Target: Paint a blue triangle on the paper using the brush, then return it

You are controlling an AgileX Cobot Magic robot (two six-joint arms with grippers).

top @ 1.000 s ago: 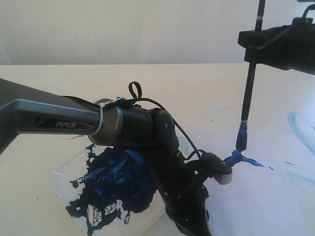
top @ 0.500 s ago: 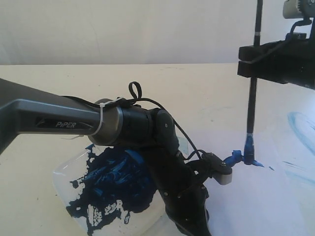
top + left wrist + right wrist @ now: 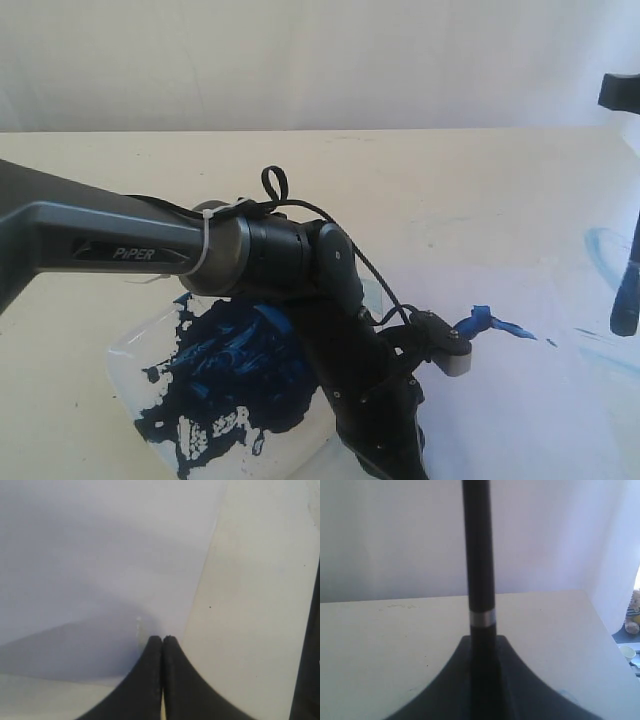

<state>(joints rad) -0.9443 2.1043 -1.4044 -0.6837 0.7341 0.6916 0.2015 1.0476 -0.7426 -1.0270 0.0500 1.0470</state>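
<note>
Painting is going on: the right gripper (image 3: 482, 642) is clamping the brush (image 3: 479, 555) upright to the right of the paper (image 3: 540, 400), its tip probably needing to reach the unfinished blue triangle (image 3: 490, 325), while the left gripper (image 3: 162, 640) is resting pinched together at the paper's edge.

Exterior camera looks low across the table (image 3: 450, 170); left wrist close above the paper (image 3: 100, 555), right outward
</note>
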